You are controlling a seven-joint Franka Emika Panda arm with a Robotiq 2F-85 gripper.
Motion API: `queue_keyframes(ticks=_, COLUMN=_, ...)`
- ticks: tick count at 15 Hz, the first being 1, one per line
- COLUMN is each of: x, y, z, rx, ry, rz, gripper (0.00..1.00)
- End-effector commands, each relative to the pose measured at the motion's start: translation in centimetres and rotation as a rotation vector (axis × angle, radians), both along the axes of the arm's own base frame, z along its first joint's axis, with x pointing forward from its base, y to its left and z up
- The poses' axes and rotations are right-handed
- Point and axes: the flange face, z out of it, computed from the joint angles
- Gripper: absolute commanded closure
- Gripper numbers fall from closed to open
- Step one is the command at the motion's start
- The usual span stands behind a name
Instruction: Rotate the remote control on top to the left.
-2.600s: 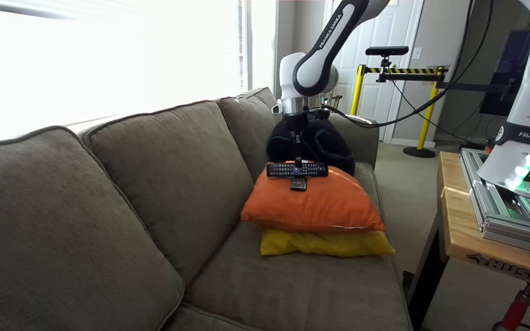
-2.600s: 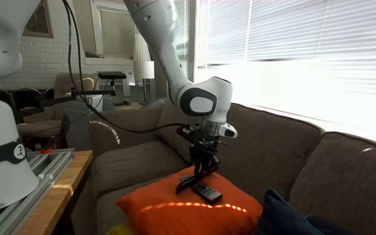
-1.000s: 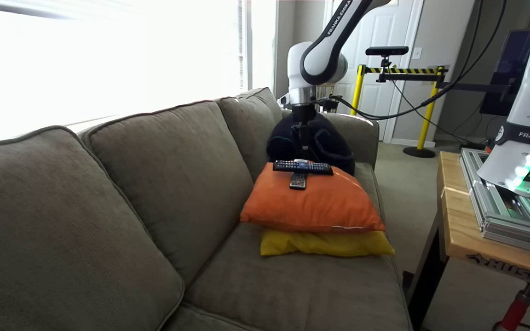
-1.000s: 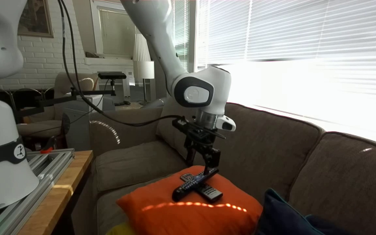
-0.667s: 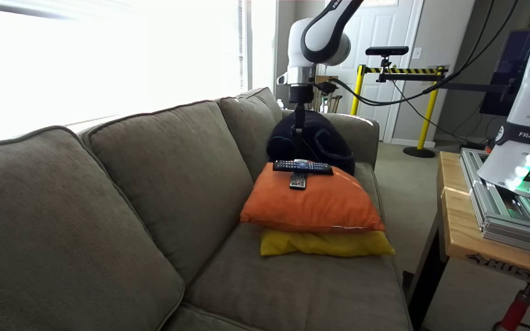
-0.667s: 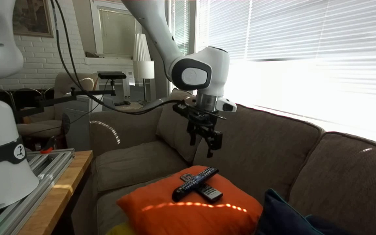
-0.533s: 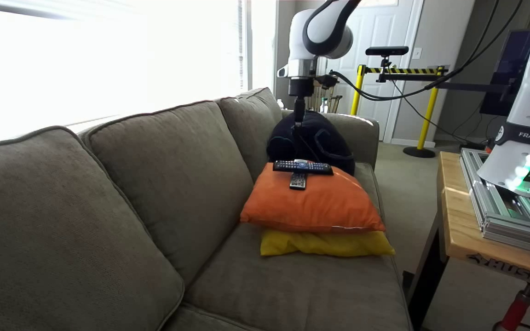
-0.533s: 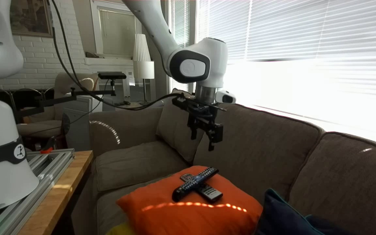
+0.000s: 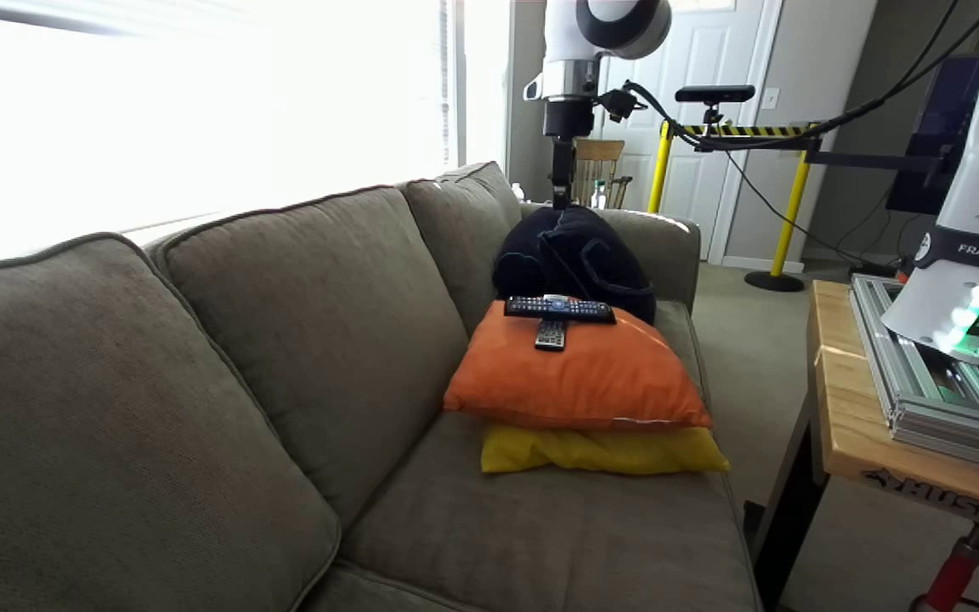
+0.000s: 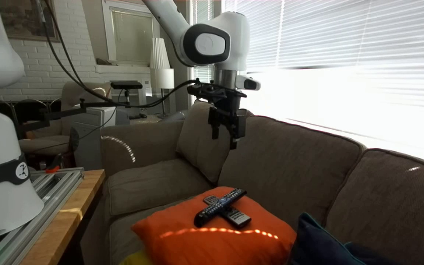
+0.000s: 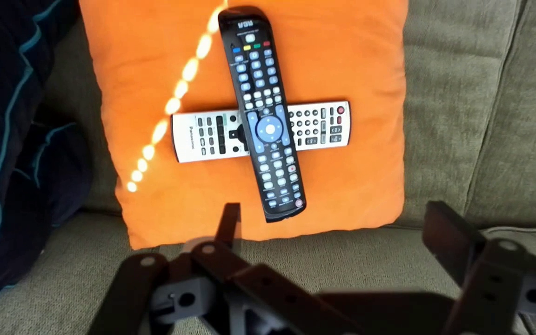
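Sofa (image 9: 591, 535) runs below a window (image 9: 328, 127) with blinds (image 10: 326, 36); wooden table (image 9: 846, 425) stands off its front, strip of carpet (image 9: 753, 357) between the two. Lamp (image 10: 162, 78) in the background, well apart. Orange cushion (image 11: 356, 186) sits on the sofa, on top of a yellow cushion (image 9: 604, 450), with a navy cushion (image 10: 322, 243) near it; wrist view shows a band of sofa fabric between navy and orange edges. Black remote control (image 11: 264, 114), buttons up, lies over the orange cushion, crossing on top of a silver remote (image 11: 321, 123) near the middle of both. Cannot tell if its ends touch the cloth. Wrist view: its lower end is just inside the cushion's lower edge, its RCA end near the top of the frame; silver remote stops short of both side edges, orange showing past each end. Gripper (image 10: 224, 140) points down, well above the remotes in both exterior views, air between it and the cushion. Fingers (image 11: 452, 239) are spread wide, released; cushion edge and sofa fabric show between them. Backrest (image 10: 289, 158) rises on one side of the gripper, carpet lies off the sofa's other side.
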Motion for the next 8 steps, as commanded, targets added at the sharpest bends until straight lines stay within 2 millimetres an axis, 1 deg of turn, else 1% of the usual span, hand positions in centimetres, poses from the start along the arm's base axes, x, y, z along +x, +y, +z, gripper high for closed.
queue_keyframes(ticks=1, x=-1.8, y=-0.3, z=2.5, rx=-0.042, ry=0.039, rz=-0.027, gripper=0.00)
queue_keyframes(ticks=4, x=-1.9, y=-0.9, z=4.2, rx=-0.072, ry=0.024, rz=-0.025, gripper=0.00)
queue_keyframes(ticks=8, x=-2.1, y=-1.5, z=5.5, rx=-0.099, ry=-0.007, rz=-0.017, gripper=0.00)
